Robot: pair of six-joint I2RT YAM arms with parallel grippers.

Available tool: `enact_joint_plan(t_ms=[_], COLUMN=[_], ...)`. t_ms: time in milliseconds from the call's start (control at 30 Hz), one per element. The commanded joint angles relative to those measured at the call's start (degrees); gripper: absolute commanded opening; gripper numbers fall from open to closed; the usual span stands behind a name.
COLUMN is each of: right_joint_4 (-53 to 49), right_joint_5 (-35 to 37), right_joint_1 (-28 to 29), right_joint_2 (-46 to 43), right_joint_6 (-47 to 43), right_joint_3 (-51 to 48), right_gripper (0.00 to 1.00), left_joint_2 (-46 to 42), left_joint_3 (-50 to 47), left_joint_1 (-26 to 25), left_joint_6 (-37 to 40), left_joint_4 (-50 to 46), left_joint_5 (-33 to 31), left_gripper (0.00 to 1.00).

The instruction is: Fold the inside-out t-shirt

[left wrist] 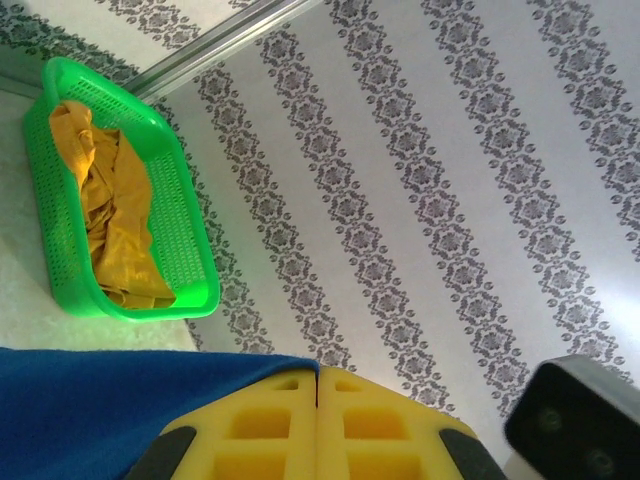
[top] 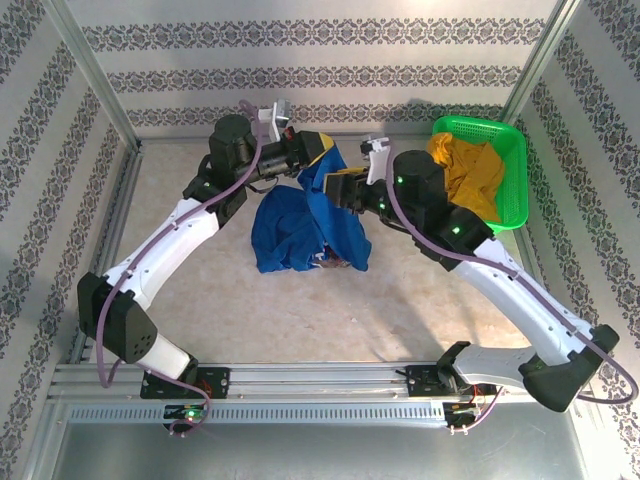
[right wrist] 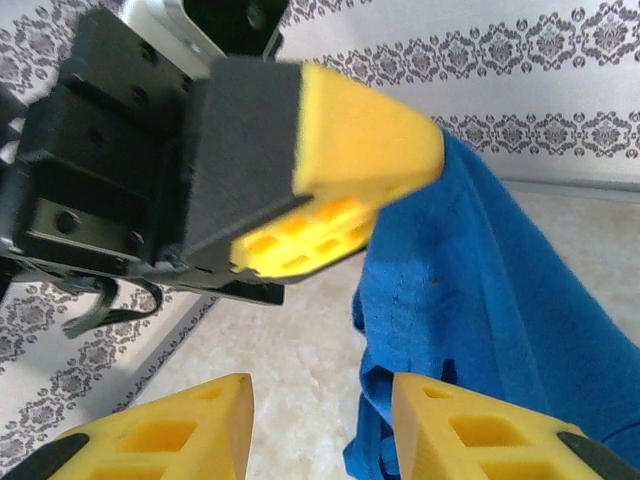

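The royal-blue t-shirt [top: 300,225] hangs bunched in mid-air over the table's middle, its lower part resting on the surface. My left gripper [top: 318,150] is shut on its top edge; in the left wrist view the yellow pads [left wrist: 318,385] press together with blue cloth [left wrist: 90,410] coming out on the left. My right gripper [top: 345,183] is open beside the hanging shirt. In the right wrist view its yellow fingertips [right wrist: 440,430] stand wide apart, the blue fabric [right wrist: 480,300] draping by the right one, and the left gripper's pad [right wrist: 350,150] holds the cloth above.
A green basket [top: 505,150] at the back right holds the mustard-yellow garment [top: 470,170]; the basket [left wrist: 180,230] also appears in the left wrist view. Patterned walls and metal frame posts close in the beige table [top: 400,300].
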Motion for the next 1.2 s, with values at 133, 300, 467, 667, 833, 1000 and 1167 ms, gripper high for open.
enact_joint_plan(t_ms=[133,300,467,667,833,1000,1167], right_joint_4=[3.76,5.67,7.15,5.79,7.33,11.18,16.04], right_joint_5=[7.89,10.10,12.44,2.47,-14.71,-23.00,-25.61], right_joint_1=[1.91,2.44,1.41,-1.83,-6.60,-12.30,-15.78], right_joint_2=[4.16,8.26,8.67,4.65,-1.82,-4.53,-5.18], right_joint_6=[0.67,1.09,1.61,2.47,4.17,8.31,12.96], right_joint_3=[0.65,2.81,2.25,1.45,-1.85,-6.60,-10.36], right_gripper=[0.42,0.43,0.11,0.00,0.00,0.00,0.00], left_joint_2=[-2.03,-1.68,-1.69,-0.67,0.71,0.17,-3.15], left_joint_3=[-1.66,-1.44,-1.98,-1.99,-1.85,-1.18,-6.93], left_joint_1=[-0.24,-0.83,-0.92,-0.52,2.04,4.33,4.18], left_joint_6=[-5.02,-5.81,-7.05,-5.74,-2.34,4.96,9.59], left_joint_4=[6.96,7.39,8.02,5.29,5.20,2.39,1.43], left_joint_5=[-2.37,-2.25,-2.75,-5.27,-5.83,-3.06,0.29], left_gripper=[0.00,0.00,0.00,0.00,0.24,0.43,0.51])
